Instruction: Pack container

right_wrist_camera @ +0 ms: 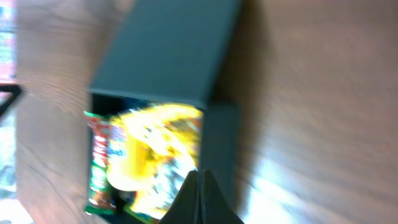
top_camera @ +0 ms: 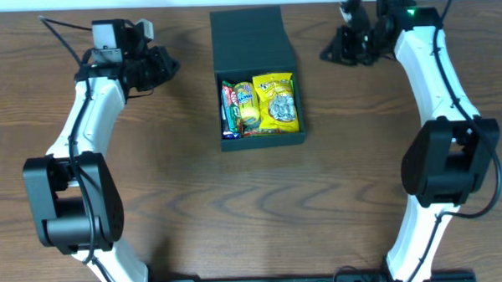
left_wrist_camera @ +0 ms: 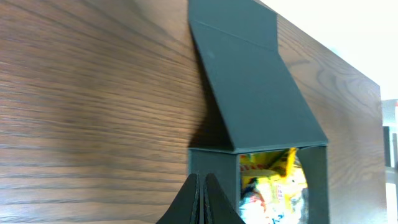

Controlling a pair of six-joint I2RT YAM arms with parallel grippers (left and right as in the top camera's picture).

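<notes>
The container [top_camera: 256, 40] sits on the table [top_camera: 237, 208] between the two grippers, apart from both. It lies to the right of the left gripper [top_camera: 170, 67] and to the left of the right gripper [top_camera: 327, 51].

Its lid [top_camera: 249, 39] is thrown open and lies back. With the lid open, the long axis runs from the robot's side toward the far edge of the table, crosswise to the line between the two grippers. The lid points away from the robot and lies about level with both grippers. The open tray lies nearer the robot than either of them.

The tray holds a yellow packet [top_camera: 278, 102] on the side toward the right gripper. A green-yellow packet [top_camera: 247, 104] lies next to it, and red and blue bars [top_camera: 229, 108] lie on the side toward the left gripper.

In the left wrist view the left gripper's fingers are pressed together, tip to tip, with nothing between them. The container's wall and raised lid are straight ahead of them.

The right wrist view is blurred. It shows the right gripper's fingers likewise closed on nothing, with the tray ahead of them.
</notes>
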